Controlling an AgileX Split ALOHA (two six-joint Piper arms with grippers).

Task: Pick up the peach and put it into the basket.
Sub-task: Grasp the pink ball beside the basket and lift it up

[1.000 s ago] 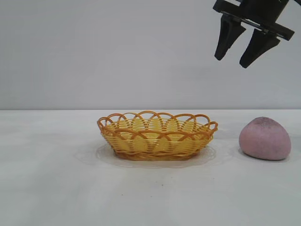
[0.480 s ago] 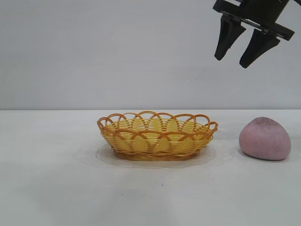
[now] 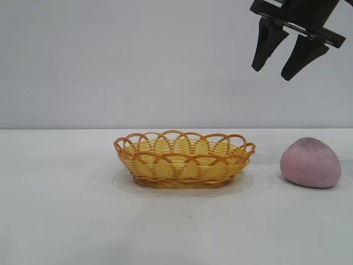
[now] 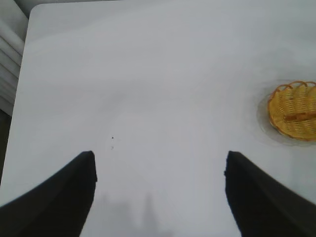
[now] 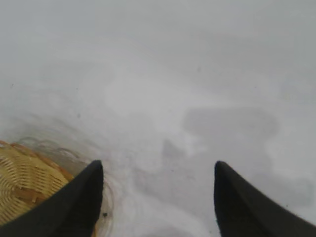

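**Peach on the table, basket empty, right gripper high and spread**

Exterior view. The peach [image 3: 310, 163] rests on the white table [image 3: 60, 221], at about 3 o'clock from the basket [image 3: 185, 159] and apart from it, with bare table between them. The basket sits at mid-table and appears to hold nothing. The right gripper [image 3: 280, 59] hangs well above the table, at roughly 11 o'clock from the peach, its two dark fingers parted and holding nothing. The right wrist view shows the same spread fingers [image 5: 74, 197] over bare table, with the basket's rim [image 5: 22, 185] at one edge; the peach does not appear there. The left gripper [image 4: 158, 197], seen only in its own wrist view, is likewise released, far from the basket [image 4: 294, 111].

Handling, as a judgement: the peach looks a matte, rounded lump, probably light and not slippery; whether it is soft or stiff cannot be told. Its flattish base suggests it will not roll. A hold across the widest part, below the slightly pointed top, should seat it most securely. The pick-up is not yet begun.
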